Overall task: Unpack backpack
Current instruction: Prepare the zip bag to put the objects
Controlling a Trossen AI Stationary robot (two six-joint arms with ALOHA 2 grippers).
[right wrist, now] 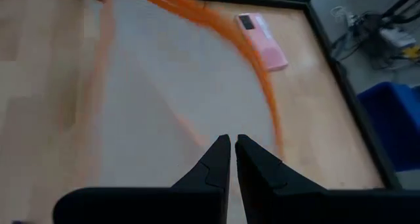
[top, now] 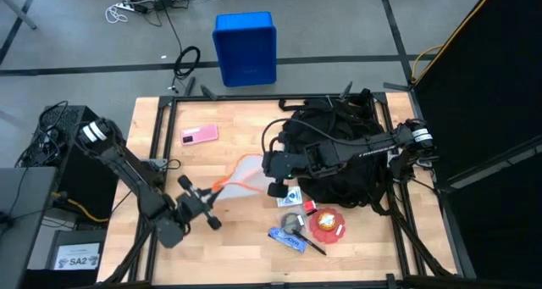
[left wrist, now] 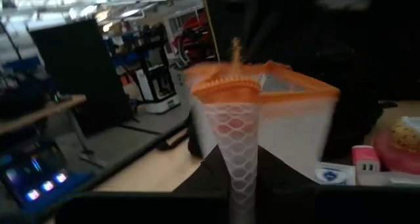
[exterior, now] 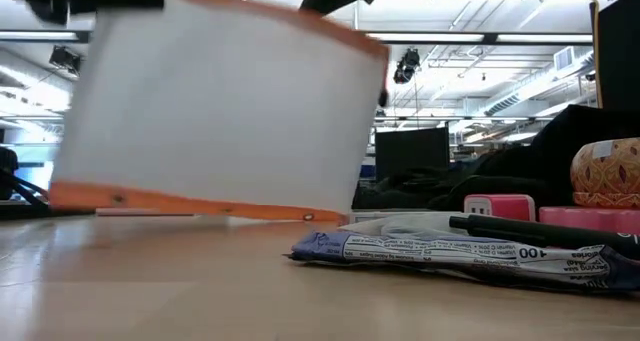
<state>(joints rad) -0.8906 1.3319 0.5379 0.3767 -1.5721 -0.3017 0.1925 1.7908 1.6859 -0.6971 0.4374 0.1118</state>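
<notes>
The backpack (top: pixel 339 158) lies on the table (top: pixel 229 247) at its right side, and we place everything else from it. Left of the backpack, the left gripper (top: pixel 206 199) is clenched on one end of a white mesh pouch (top: pixel 243 175) with orange trim. The right gripper (top: pixel 273 175) is also clenched on that pouch, just beside the backpack. A pink phone (top: pixel 199 135) rests farther left.
</notes>
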